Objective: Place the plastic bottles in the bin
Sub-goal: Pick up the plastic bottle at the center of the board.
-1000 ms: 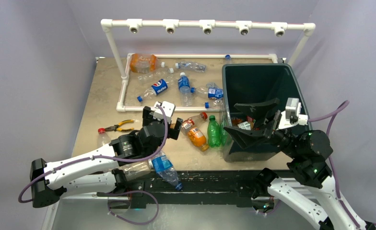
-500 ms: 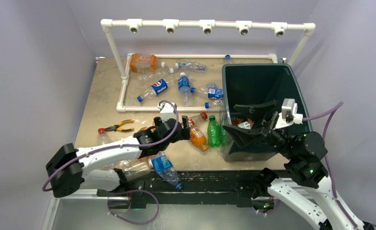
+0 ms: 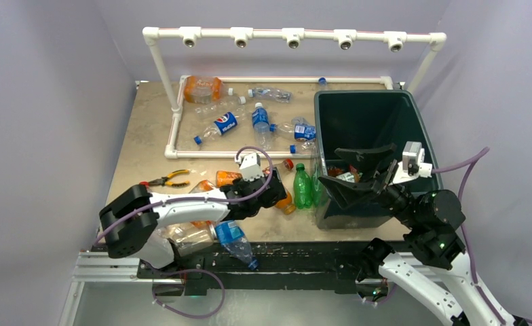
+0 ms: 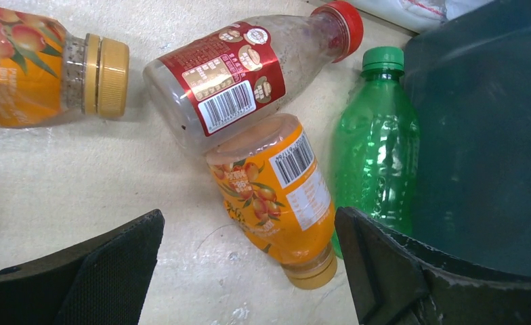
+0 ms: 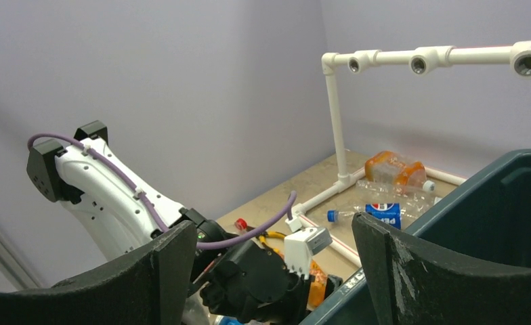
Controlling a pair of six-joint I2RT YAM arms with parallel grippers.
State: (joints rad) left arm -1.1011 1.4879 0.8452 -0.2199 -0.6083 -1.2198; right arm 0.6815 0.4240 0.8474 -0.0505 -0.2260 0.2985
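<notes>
Since a second ago the left arm has swung to its right and stretched low across the table (image 3: 141, 136). The left gripper (image 4: 248, 223) now hangs over the orange juice bottle (image 4: 276, 196) (before, it stood well short, nearer the pliers (image 3: 168, 180)).

That bottle lies on its side with its long axis slanting across the gap. Its base is ahead of the fingertips, touching the red-labelled bottle (image 4: 242, 81), and its yellow cap points back toward the wrist, close to one finger. It has an orange fruit-print label with a barcode panel facing up.

The jaws stand wide apart, wider than the bottle, and grip nothing. Whether a finger touches the bottle cannot be told.

Just outside that same finger a green bottle (image 4: 378, 156) lies with its green cap pointing away from the gripper. It lies alongside the dark wall of the bin (image 4: 479, 135). Ahead and off to the other side lies a second orange bottle (image 4: 26, 74), its yellow cap toward the red-labelled one.

The right gripper (image 3: 326, 165) hovers above the bin's near-left corner, spread wide and empty.
</notes>
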